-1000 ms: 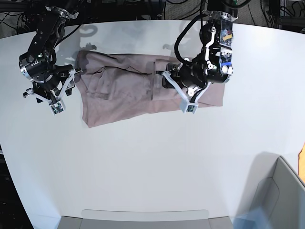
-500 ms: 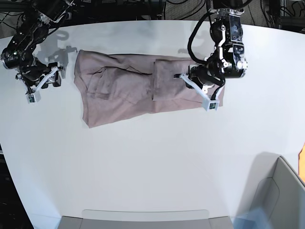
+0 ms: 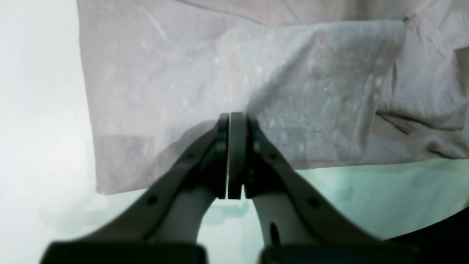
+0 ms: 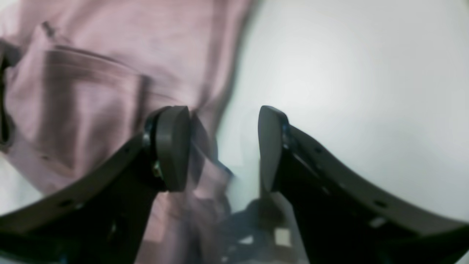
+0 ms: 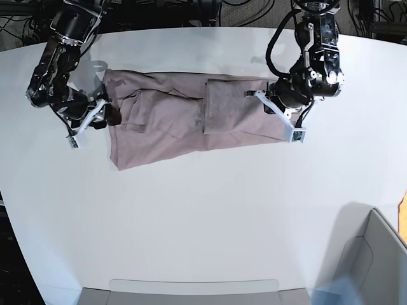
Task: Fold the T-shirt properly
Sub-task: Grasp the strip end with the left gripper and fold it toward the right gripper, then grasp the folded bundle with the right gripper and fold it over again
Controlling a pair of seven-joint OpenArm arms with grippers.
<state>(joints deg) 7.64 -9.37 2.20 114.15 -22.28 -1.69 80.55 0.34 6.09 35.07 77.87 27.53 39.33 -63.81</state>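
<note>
The mauve-pink T-shirt [image 5: 165, 127] lies flat and wrinkled across the far half of the white table [image 5: 203, 210], with a flap folded over its right part [image 5: 232, 108]. My left gripper [image 5: 294, 132] is at the shirt's right end. In the left wrist view the gripper [image 3: 232, 124] is shut with nothing between the fingers, its tips over the shirt's [image 3: 256, 73] near edge. My right gripper [image 5: 90, 126] is at the shirt's left edge. In the blurred right wrist view it [image 4: 223, 146] is open, one finger [image 4: 172, 146] over the fabric [image 4: 91, 91], the other over bare table.
A grey bin [image 5: 375, 254] stands at the front right corner. A grey tray edge [image 5: 191, 289] runs along the table's front. Dark cables and frames line the back edge.
My left gripper moved right, from over the folded flap to the shirt's right end. My right gripper swung out to the left, then came back to the shirt's left edge.
</note>
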